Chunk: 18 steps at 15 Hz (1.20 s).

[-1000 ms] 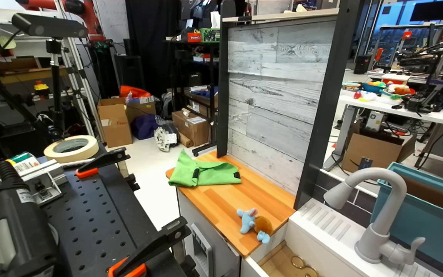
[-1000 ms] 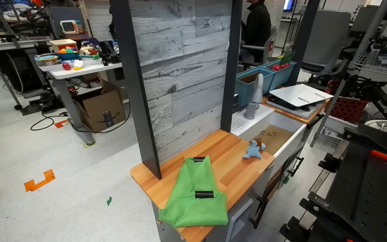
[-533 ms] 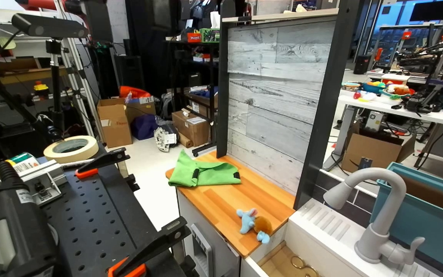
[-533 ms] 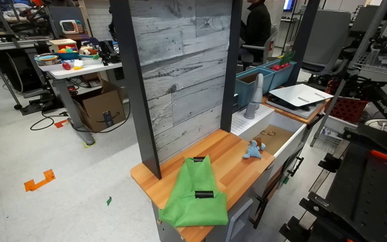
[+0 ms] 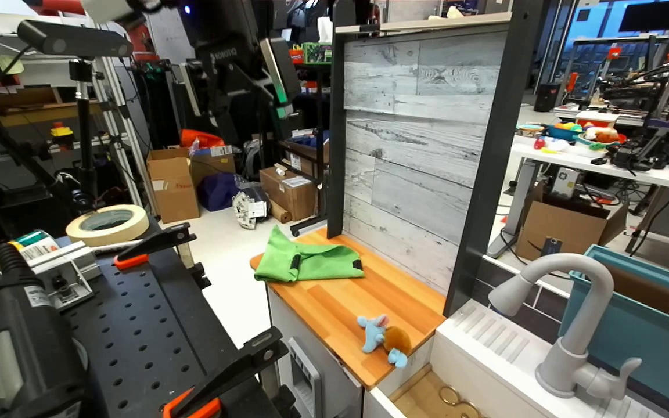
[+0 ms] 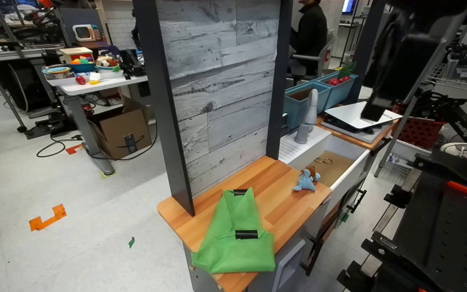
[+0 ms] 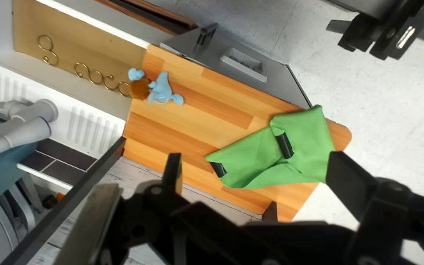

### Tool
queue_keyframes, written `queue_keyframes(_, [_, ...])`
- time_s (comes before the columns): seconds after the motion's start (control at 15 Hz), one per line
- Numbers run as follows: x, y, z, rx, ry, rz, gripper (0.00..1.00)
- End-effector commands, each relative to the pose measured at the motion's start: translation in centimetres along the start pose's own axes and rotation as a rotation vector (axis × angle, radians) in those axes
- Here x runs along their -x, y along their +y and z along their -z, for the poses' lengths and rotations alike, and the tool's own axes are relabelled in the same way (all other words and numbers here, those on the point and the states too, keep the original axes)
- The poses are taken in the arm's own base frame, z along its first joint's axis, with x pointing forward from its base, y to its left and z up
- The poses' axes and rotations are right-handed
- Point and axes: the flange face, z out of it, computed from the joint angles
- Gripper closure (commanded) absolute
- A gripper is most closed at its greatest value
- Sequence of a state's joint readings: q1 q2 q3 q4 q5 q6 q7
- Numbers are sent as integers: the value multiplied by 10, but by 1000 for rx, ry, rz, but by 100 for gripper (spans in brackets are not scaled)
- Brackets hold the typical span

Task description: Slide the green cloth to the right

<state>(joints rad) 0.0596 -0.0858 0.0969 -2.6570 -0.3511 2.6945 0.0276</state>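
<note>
The green cloth (image 5: 323, 266) lies folded with black tape patches at the far end of the wooden counter (image 5: 334, 307). It also shows in an exterior view (image 6: 237, 257) and in the wrist view (image 7: 306, 140), partly reaching over the counter's edge. My gripper (image 5: 255, 113) is open and empty, hanging in the air well above the cloth. In the wrist view its two fingers (image 7: 254, 162) stand wide apart with the cloth seen below between them. In an exterior view the gripper (image 6: 395, 73) is dark and blurred.
A blue and brown plush toy (image 5: 375, 334) lies on the counter's sink end, beside the white sink (image 6: 349, 148) with a grey faucet (image 5: 578, 313). A grey wood-plank panel (image 5: 421, 145) and dark posts rise along the counter's back. A black perforated table (image 5: 154, 331) with clamps stands opposite.
The arm and open gripper have come down into both exterior views from the top. The cloth and the plush toy have not moved.
</note>
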Motion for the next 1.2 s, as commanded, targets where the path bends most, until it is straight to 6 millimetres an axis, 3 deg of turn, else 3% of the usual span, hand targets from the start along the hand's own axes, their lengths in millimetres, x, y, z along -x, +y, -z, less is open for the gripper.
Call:
queue_keyframes(0.0, [-6,-6,-9,-8,-12,1,0])
queue_keyframes(0.93, [-5,-3,-5,9,-4,-12,0])
queue_keyframes(1.13, [-19,-9,-32,-5,-101,16,0])
